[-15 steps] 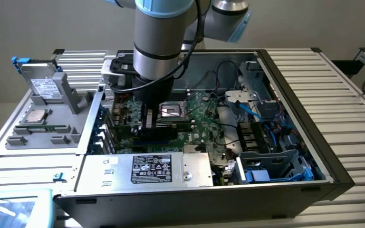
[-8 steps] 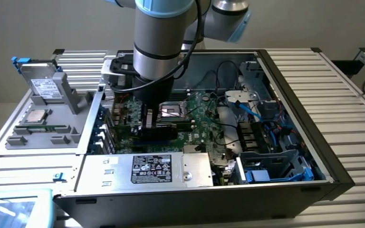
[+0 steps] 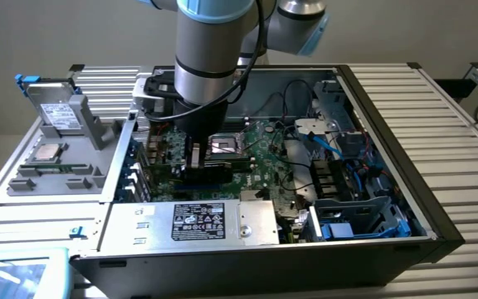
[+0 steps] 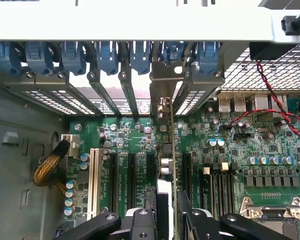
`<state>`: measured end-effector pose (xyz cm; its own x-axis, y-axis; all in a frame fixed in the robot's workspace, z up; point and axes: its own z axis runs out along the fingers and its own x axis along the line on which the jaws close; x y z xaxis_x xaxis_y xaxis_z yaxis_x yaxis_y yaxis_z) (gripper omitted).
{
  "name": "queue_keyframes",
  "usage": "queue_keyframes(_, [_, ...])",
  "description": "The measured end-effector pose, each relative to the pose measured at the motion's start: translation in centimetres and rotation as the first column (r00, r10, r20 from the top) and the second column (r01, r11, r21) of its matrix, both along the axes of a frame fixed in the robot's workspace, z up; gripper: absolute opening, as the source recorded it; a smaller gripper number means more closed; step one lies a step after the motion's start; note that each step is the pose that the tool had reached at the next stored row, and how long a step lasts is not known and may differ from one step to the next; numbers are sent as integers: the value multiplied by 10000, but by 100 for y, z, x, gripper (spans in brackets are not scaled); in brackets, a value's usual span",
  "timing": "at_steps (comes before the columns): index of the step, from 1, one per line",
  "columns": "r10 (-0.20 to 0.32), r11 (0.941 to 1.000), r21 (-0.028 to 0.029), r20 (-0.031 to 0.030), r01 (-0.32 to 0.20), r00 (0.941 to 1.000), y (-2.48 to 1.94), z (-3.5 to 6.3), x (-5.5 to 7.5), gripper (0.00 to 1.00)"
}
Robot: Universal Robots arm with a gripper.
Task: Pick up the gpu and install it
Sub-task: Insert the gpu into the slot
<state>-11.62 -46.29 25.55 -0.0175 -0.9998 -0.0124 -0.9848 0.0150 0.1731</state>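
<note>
Seating the gpu (image 4: 168,150) is the step we judge to be in hand. The gripper (image 4: 165,215) is clamped on it, one jaw on each flat side, holding it upright and edge-down over the motherboard (image 4: 125,140), among the black expansion slots (image 4: 131,175). Its metal bracket (image 4: 162,82) stands at the case's rear openings. We cannot quite tell whether the lower edge touches a slot. The next move, we think, calls for edge and slot aligned and a straight, even press.
</note>
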Motion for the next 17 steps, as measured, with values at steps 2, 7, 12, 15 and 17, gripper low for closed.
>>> queue_keyframes(2, [0,10000,0,0,0,10000,0,0,0,27])
queue_keyframes(7, [-1,10000,0,0,1,10000,0,0,-1,27])
queue_keyframes(12, [0,10000,0,0,0,10000,1,0,0,27])
queue_keyframes(15, [-1,10000,-1,-1,1,10000,6,0,1,27])
queue_keyframes(17, [-9,10000,-3,-7,9,10000,10,1,10,27])
